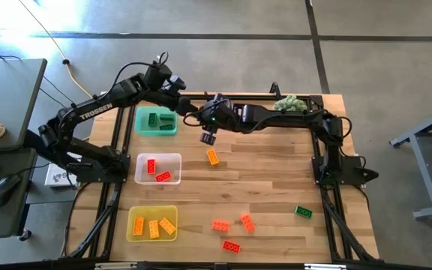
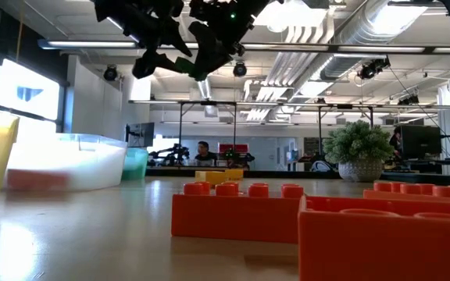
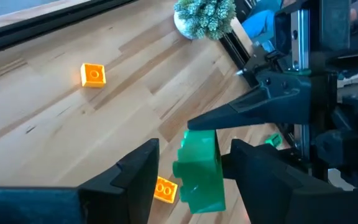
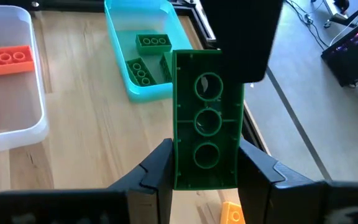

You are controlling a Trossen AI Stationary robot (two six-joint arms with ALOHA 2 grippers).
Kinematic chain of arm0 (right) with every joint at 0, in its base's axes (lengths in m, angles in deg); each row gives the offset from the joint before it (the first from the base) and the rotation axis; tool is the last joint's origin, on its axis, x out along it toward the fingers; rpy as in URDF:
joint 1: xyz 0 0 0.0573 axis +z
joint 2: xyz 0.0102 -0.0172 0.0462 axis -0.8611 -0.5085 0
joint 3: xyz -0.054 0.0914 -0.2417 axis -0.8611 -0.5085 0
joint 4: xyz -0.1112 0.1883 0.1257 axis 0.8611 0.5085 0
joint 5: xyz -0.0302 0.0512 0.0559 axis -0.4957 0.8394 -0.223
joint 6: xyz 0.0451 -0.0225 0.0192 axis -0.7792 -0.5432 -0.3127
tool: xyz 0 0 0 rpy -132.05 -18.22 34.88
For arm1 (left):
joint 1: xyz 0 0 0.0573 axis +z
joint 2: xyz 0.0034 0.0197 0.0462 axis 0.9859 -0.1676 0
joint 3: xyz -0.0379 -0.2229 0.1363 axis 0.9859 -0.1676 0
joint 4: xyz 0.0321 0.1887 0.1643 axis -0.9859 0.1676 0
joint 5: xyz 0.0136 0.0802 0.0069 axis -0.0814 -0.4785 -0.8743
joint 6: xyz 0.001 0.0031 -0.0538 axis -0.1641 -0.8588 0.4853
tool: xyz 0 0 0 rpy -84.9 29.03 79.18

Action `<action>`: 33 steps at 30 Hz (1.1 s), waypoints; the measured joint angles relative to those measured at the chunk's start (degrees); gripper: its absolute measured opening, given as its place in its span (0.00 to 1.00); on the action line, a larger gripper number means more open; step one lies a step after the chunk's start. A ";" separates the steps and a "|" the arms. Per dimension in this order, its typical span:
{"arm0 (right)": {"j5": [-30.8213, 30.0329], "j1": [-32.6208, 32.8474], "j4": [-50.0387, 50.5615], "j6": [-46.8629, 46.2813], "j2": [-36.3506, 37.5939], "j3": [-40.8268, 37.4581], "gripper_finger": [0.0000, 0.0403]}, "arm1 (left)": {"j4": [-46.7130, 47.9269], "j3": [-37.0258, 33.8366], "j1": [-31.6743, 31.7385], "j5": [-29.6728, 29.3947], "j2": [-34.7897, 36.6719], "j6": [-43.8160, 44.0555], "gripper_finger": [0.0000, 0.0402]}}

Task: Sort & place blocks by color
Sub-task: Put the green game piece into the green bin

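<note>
Beside the green tray [image 1: 156,120], right gripper [image 4: 205,171] clamps a green block [image 4: 206,137]; left gripper [image 3: 188,168], jaws apart around it, should close squarely before release.

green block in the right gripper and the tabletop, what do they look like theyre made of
Green block: looks like moulded hard plastic, smooth and slightly glossy; its hollow underside shows round tubes and thin walls. It sits between the right gripper fingers.
Tabletop: seems to be pale wood planks with visible grain and seams, satin finish; possibly laminate.
</note>
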State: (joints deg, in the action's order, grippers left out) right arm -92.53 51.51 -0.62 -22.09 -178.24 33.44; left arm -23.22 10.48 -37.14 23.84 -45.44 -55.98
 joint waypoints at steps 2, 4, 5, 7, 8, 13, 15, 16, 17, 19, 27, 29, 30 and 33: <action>-0.07 0.00 -0.38 0.01 0.00 0.00 0.27 | -0.01 0.00 -0.42 -0.02 -0.04 0.03 0.46; -0.79 0.01 -1.10 0.05 0.00 0.00 0.27 | 0.07 0.00 -1.06 0.00 -0.13 0.17 0.45; -0.87 0.00 -1.34 0.07 0.00 0.00 0.27 | 0.21 0.00 -1.28 0.00 -0.15 0.19 0.45; -0.88 0.01 -1.36 0.11 0.00 0.00 0.27 | 0.31 0.00 -1.76 -0.22 -0.15 0.19 0.44; -0.90 0.02 -1.36 0.13 0.00 0.00 0.27 | 0.29 -0.02 -1.97 -0.25 -0.15 0.21 0.44; -0.29 0.02 -1.34 1.15 0.00 0.00 0.27 | 0.50 -0.07 -2.48 -0.89 -0.15 0.22 0.40; -0.39 0.02 -1.34 1.17 0.00 0.00 0.27 | 0.50 -0.09 -2.62 -1.15 -0.15 0.20 0.37; -0.40 0.02 -1.32 1.20 0.00 0.00 0.27 | 0.56 -0.10 -2.71 -1.30 -0.15 0.19 0.35; -0.41 0.02 -1.32 1.28 0.00 0.00 0.27 | 0.66 -0.11 -2.75 -1.51 -0.15 0.10 0.32; -0.63 -0.02 -1.32 1.43 0.00 0.00 0.27 | 0.67 -0.13 -2.75 -2.11 -0.15 -0.01 0.26; -0.61 -0.09 -1.29 1.61 -0.04 -0.07 0.31 | 0.35 -0.13 -2.97 -5.30 -0.15 -2.69 0.17; 0.05 -0.11 -1.28 1.15 -0.04 -0.07 0.38 | 0.31 -0.13 -3.25 -5.58 -0.15 -3.83 0.17; 0.36 -0.13 -1.46 0.91 -0.04 -0.07 0.42 | 0.37 -0.13 -3.36 -5.85 -0.15 -4.57 0.17; -0.35 -0.09 -1.72 -1.96 -0.04 -0.07 0.52 | 0.76 -0.15 -4.03 -7.05 -0.15 -6.97 0.17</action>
State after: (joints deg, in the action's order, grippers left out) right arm -92.88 51.42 -2.34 -24.06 -178.28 33.38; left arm -22.47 10.33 -41.16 16.78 -45.59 -62.95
